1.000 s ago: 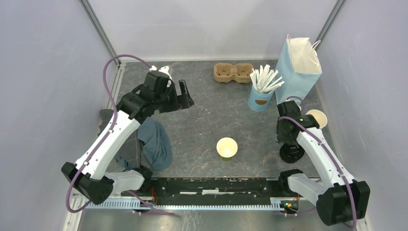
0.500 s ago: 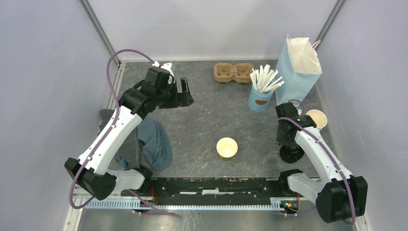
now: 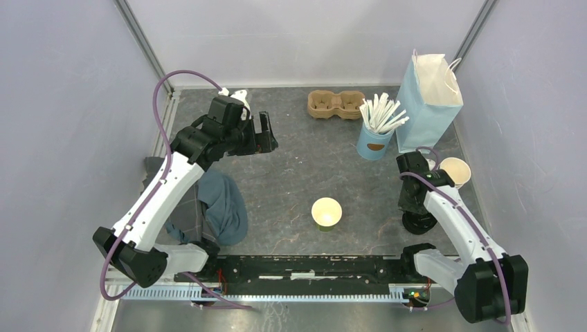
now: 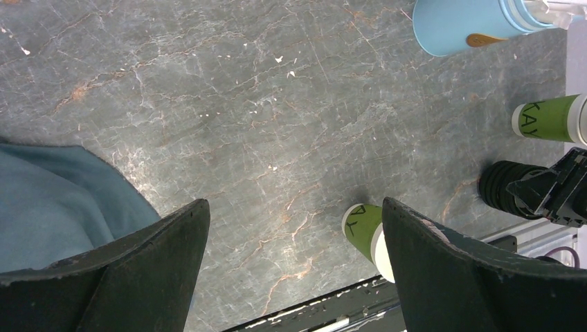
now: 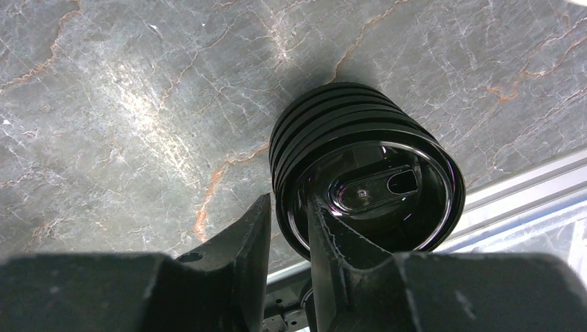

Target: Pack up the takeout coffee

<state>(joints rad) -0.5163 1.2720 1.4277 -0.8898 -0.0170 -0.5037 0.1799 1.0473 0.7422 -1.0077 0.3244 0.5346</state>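
Looking down from the top camera, the takeout coffee cup [image 3: 326, 212] stands upright and uncovered near the middle of the dark stone surface [image 3: 297, 166], its cream inside showing, well apart from both arms. A second green cup [image 3: 455, 170], also uncovered, stands at the right edge, near the foot of the blue bag [image 3: 430, 104]. Just left of the bag is the light-blue cup of white sticks [image 3: 374, 142], and a cardboard cup carrier [image 3: 335, 104] lies at the far edge. A blue cloth [image 3: 223, 206] is bunched up on the left side. The left tool [image 3: 265, 133] hangs over the far left of the surface, released and holding nothing. The right tool [image 3: 416, 209] points down at the stack of black lids [image 3: 419, 223] near the front right edge. From the left wrist, the two dark fingers stand wide apart over bare stone, with the coffee cup showing between them close to the near rail and the cloth on the left. From the right wrist, one finger sits outside the stack of lids and the other inside the hollow of the top lid [image 5: 374, 190]. The rim lies in the narrow gap between them, and I cannot tell whether they are clenched on it yet.
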